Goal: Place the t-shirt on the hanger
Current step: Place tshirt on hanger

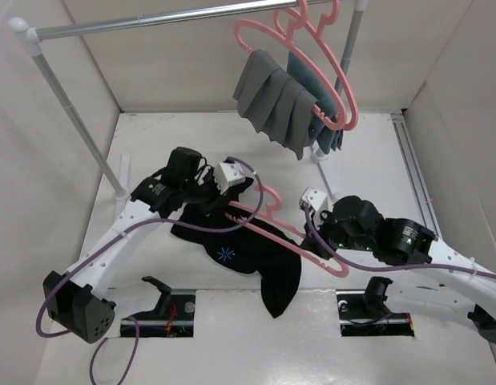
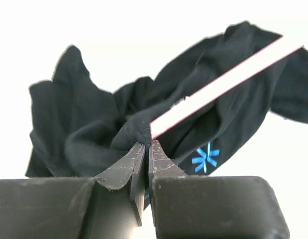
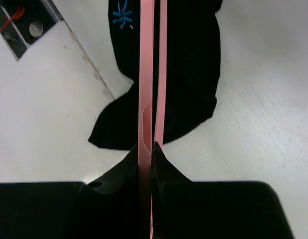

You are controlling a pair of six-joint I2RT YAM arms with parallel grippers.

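You are working on a white desk (image 1: 191, 136) with plain white walls at 9, 12 and 3 o'clock. At 12 o'clock a chrome rail (image 1: 151, 20) on thin white posts crosses the top view. Two pink hangers hang from it toward 1 o'clock, one with a grey pleated cloth (image 1: 272, 100) and one with a blue cloth (image 1: 332, 136). At 6 o'clock, two dark slots (image 1: 163, 309) are cut in the desk near the arm bases.

The t-shirt (image 1: 256, 253) lies crumpled in the middle of the desk. The print on it is a small light-blue star (image 2: 205, 158), a shape and not letters. The hanger (image 1: 332, 265) lies slanted from 10 to 4 o'clock, partly covered by the shirt.

Your left fingers (image 2: 143, 152) are together, pinching a fold of the black cloth just beside the pink bar. Your right fingers (image 3: 157, 154) are clamped on the hanger's thin bar at the shirt's 3 o'clock side.
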